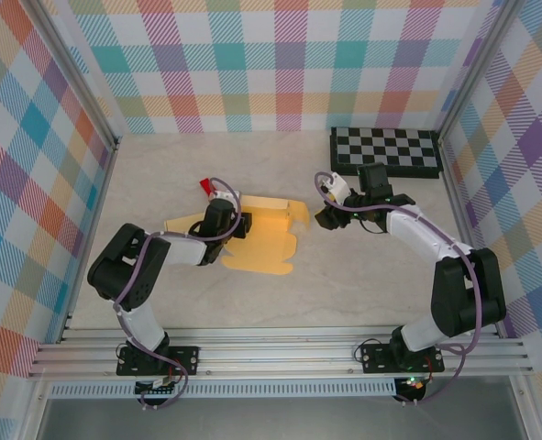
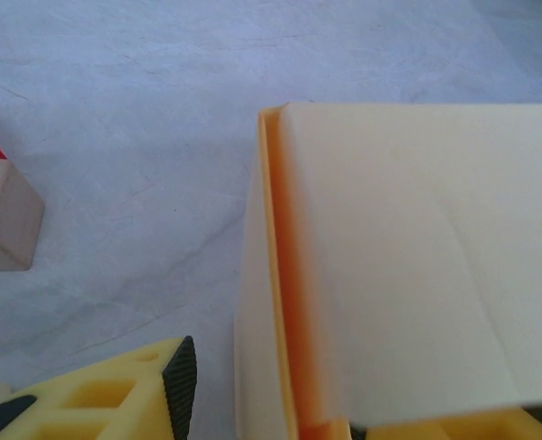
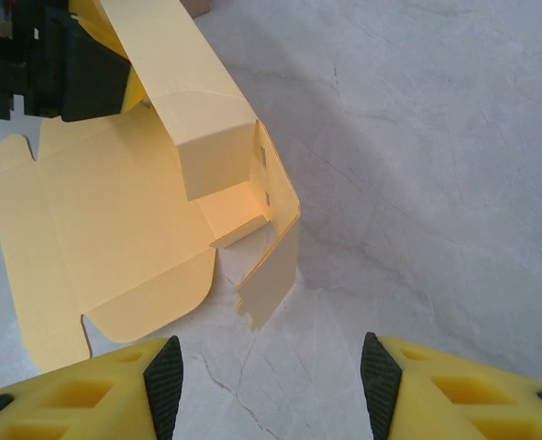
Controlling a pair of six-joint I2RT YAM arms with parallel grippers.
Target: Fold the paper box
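1. The paper box (image 1: 263,246) is shown partly folded on the table (image 1: 362,284), lying between the two claws. One long wall is raised, while the base panel lies flat.
2. The left gripper (image 1: 236,224) is shown with its jaws apart. The raised, doubled wall stands between them, clear of the visible finger (image 2: 177,380). The other finger is hidden beneath the panel, so no pinch is seen.
3. The right gripper (image 3: 272,380) is shown spread and empty. The upright end flap (image 3: 272,266) stands just ahead of it, and the flat base lies ahead to its left.
4. The step in hand is judged to be the setting of this wall. The crease should be pressed along its full length before the end flap is turned in.
5. The end flap is best pushed squarely from outside by the right gripper while the wall is steadied by the left gripper. Otherwise the light card is likely to spring back or slide.
6. A wooden block (image 2: 3,215) lies apart from the wall, to the left of the left claw, and should not be disturbed.
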